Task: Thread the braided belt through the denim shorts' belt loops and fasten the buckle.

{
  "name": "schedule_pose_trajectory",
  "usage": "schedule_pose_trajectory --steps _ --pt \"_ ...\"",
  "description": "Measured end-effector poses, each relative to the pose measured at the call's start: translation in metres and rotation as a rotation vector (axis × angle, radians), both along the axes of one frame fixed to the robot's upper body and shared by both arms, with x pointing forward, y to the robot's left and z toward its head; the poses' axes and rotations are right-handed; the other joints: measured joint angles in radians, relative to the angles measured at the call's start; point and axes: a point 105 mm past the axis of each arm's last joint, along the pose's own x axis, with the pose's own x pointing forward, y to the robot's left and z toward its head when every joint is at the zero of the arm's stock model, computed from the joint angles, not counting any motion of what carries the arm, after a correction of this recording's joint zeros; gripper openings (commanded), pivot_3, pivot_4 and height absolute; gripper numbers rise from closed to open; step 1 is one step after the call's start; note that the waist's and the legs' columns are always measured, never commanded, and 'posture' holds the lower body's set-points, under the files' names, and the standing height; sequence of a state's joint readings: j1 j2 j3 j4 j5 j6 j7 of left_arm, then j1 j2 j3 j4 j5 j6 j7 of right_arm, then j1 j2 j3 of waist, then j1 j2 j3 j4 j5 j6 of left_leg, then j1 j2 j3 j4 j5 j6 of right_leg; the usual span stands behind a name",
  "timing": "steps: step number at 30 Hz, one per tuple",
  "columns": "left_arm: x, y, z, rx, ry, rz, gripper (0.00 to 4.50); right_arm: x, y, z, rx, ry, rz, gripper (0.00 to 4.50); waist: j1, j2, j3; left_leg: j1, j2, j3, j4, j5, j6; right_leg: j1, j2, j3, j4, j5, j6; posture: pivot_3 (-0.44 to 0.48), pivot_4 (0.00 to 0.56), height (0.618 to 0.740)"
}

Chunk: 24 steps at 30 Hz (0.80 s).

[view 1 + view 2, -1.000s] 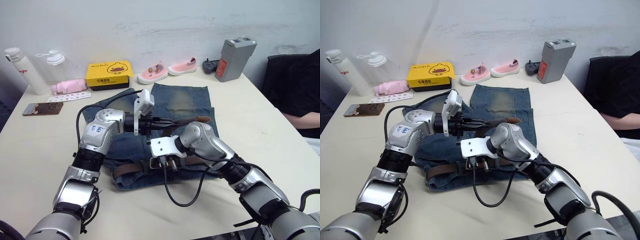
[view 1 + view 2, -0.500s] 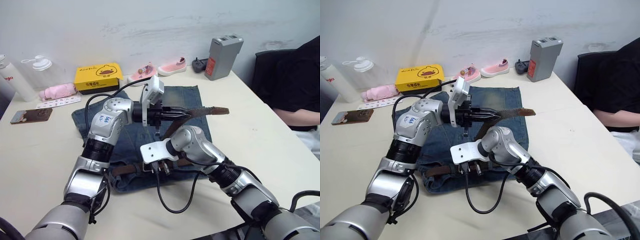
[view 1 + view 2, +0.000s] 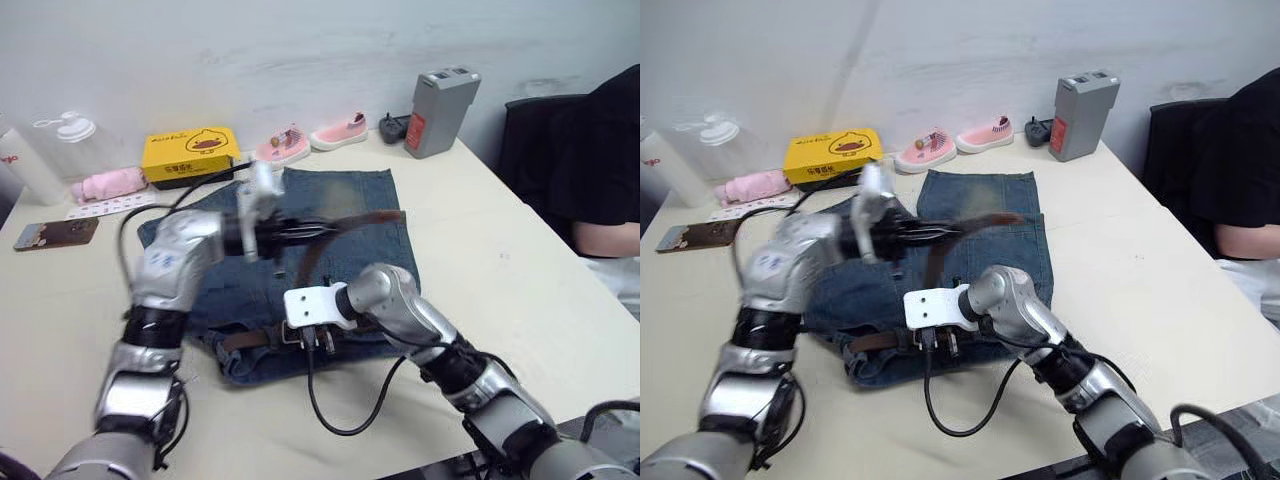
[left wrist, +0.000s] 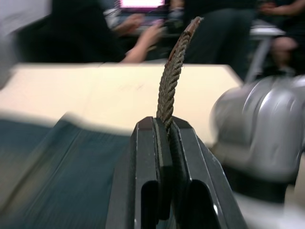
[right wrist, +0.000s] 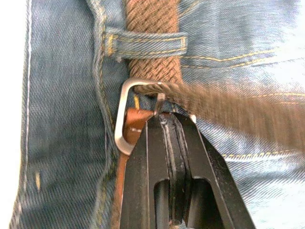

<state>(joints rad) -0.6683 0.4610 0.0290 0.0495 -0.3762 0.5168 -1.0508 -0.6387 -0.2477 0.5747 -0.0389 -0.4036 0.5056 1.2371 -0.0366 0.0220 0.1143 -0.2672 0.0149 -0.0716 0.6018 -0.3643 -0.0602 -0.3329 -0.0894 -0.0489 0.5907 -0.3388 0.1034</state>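
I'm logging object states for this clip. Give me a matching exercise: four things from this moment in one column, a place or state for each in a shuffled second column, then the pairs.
Things:
1. braided belt tip
2. buckle
3. yellow box
4. grey battery pack

Places or states:
A. standing upright at the table's far right corner
B. lying on the denim shorts at the waistband, right gripper shut on it
C. pinched in the shut left gripper, lifted above the shorts
D. at the table's far edge, left of the pink shoes

Pairs: 1-C, 2-B, 3-D, 4-A

Bare table (image 3: 500, 260) right of the denim shorts (image 3: 365, 200); clutter along the far edge.
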Motion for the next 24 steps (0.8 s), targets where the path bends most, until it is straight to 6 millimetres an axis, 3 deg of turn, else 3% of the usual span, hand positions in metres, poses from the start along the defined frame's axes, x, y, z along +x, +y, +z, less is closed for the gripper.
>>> schedule_pose_trajectory --steps 2,5,7,10,13,19,24 --pt "-0.012 0.025 -0.018 0.056 -0.021 0.084 0.0 -0.003 -0.01 0.005 0.073 0.043 -0.096 0.13 0.011 -0.009 0.004 -0.007 0.002 -0.003 0.002 0.001 -0.001 -0.009 0.0 0.0 0.0 0.001 -0.001 0.0 0.15 0.712" --pt "-0.028 0.04 -0.045 0.116 0.027 0.139 0.0 -0.005 -0.024 0.013 0.131 0.066 -0.194 0.13 0.032 -0.008 0.012 -0.022 -0.004 -0.006 0.007 0.001 0.002 -0.018 -0.008 -0.002 -0.002 0.002 0.0 0.0 0.15 0.712" --pt "-0.034 0.043 -0.052 0.13 0.031 0.156 0.0 -0.004 -0.031 0.019 0.157 0.083 -0.256 0.13 0.046 -0.008 0.015 -0.033 -0.006 -0.01 0.012 0.002 0.005 -0.024 -0.009 -0.004 -0.005 0.007 0.001 0.0 0.15 0.712" --pt "-0.041 0.042 -0.052 0.157 -0.003 0.166 0.0 -0.007 -0.037 0.023 0.199 0.131 -0.335 0.13 0.057 -0.007 0.021 -0.037 -0.011 -0.01 0.012 0.004 0.008 -0.025 -0.01 -0.005 -0.01 0.013 0.003 0.0 0.15 0.712" --pt "-0.042 0.045 -0.052 0.195 -0.051 0.188 0.0 -0.013 -0.043 0.033 0.244 0.16 -0.385 1.04 0.057 -0.003 0.025 -0.038 -0.015 -0.01 0.011 0.005 0.01 -0.025 -0.011 -0.005 -0.014 0.016 0.005 0.0 0.15 0.712" --pt "-0.043 0.047 -0.054 0.215 -0.079 0.223 0.0 -0.028 -0.058 0.064 0.358 0.059 -0.446 3.95 0.058 -0.002 0.026 -0.039 -0.016 -0.01 0.009 0.005 0.01 -0.026 -0.011 -0.007 -0.017 0.016 0.005 0.0 0.15 0.712" --pt "-0.039 0.047 -0.044 0.161 -0.052 0.241 0.0 -0.045 -0.076 0.049 0.248 -0.085 -0.428 3.95 0.061 -0.008 0.032 -0.04 -0.018 -0.009 0.01 0.006 0.012 -0.025 -0.012 -0.015 -0.018 0.018 0.008 0.0 0.15 0.712"
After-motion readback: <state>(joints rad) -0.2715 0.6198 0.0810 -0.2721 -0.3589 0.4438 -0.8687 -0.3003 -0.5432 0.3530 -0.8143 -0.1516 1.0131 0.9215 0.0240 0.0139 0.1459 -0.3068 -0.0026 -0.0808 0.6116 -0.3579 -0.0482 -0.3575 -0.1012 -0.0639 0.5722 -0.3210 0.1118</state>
